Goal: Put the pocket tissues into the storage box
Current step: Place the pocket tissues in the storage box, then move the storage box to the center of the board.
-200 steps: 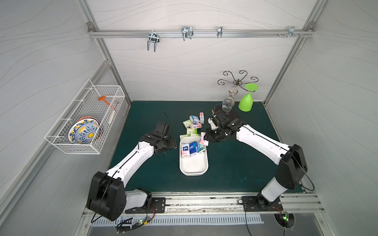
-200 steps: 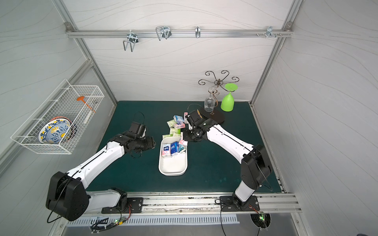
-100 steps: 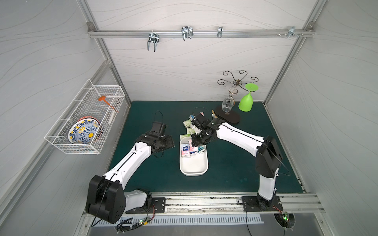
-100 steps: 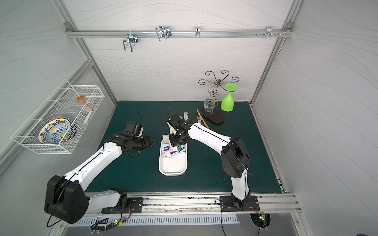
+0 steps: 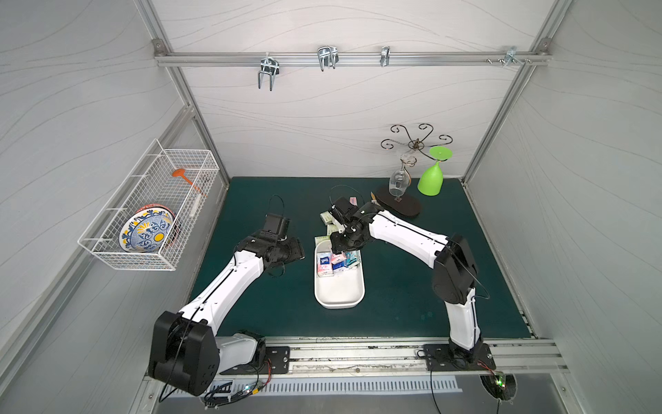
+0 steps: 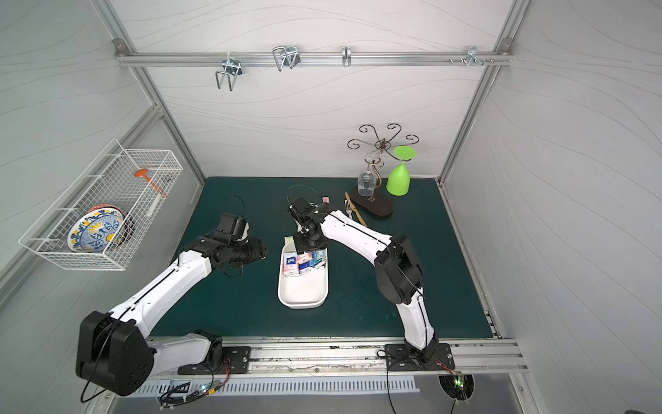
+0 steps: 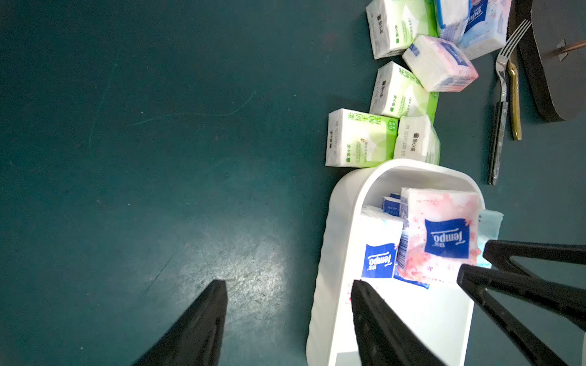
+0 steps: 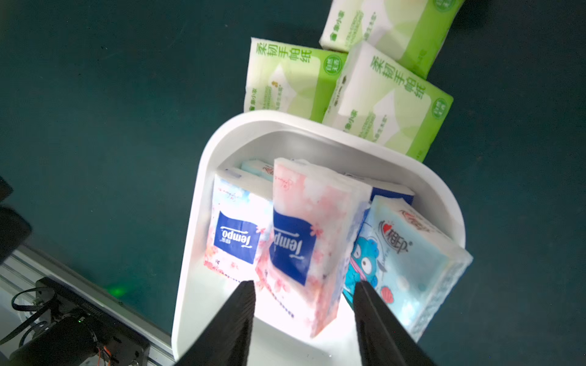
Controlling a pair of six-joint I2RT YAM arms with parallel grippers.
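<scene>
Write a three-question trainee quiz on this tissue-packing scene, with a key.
1. True or false: all the green packs already lie in the box.
2. What stands between the fingers of the right end effector?
A) a pink Tempo pack
B) a fork
C) a wine glass
3. Fill in: the wire basket on the wall holds a painted ___.

Key: 1 false, they lie on the mat beyond the box; 2 A; 3 plate.
</scene>
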